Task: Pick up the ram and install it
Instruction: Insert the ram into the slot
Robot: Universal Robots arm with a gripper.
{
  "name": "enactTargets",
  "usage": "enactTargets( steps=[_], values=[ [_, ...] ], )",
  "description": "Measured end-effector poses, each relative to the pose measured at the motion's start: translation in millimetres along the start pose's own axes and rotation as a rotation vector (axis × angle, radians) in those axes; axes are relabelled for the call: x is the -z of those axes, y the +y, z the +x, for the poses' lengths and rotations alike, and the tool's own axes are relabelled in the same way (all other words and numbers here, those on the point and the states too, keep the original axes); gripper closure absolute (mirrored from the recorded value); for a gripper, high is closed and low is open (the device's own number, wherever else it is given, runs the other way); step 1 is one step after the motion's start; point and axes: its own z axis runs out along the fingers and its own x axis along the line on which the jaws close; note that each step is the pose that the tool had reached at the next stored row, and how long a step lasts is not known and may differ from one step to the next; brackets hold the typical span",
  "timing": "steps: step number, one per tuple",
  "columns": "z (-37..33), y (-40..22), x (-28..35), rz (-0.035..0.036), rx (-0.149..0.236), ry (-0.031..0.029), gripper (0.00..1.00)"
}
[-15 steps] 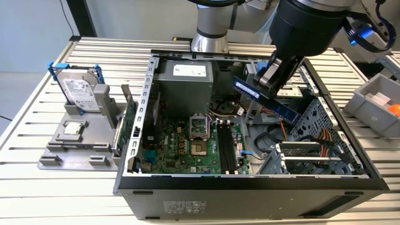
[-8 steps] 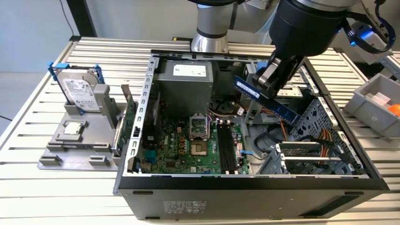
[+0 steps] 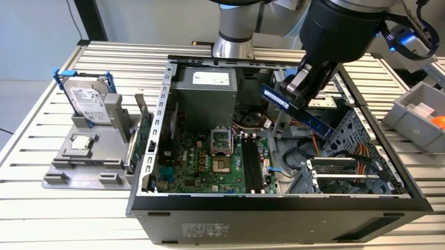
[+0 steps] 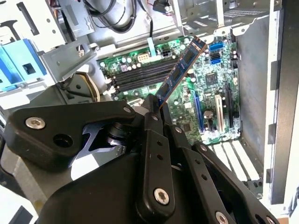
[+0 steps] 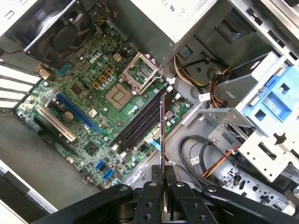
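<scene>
Above the open computer case [image 3: 278, 219], toward the upper right of the exterior view, the gripper [image 3: 291, 92] has its jaws closed on the middle of the ram [image 3: 316, 122]. The bluish stick hangs tilted in the air, one end sloping down toward the frame's right, clear of the motherboard [image 3: 201, 161]. In the second wrist view the ram [image 4: 180, 74] juts out from between the black fingers [image 4: 154, 154]. In the first wrist view it appears edge-on (a thin line) over the upper-right end of the dark memory slots [image 5: 140, 126], running at an angle to them. At the exterior view's left, a hard drive [image 3: 89, 101] stands upright in a grey holder [image 3: 83, 172], and a processor chip [image 3: 82, 141] lies just before it.
</scene>
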Motion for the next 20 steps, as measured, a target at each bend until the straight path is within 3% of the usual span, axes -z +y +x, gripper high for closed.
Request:
enactTargets(
  steps=[5,12,20],
  values=[
    [0.1,0.1,0.0,-0.0196,-0.039,-0.0167,1.00],
    [0.1,0.1,-0.3,-0.0164,-0.104,-0.0217,1.00],
    [0.1,0.1,-0.4,-0.0153,-0.124,-0.0228,1.00]
  ],
)
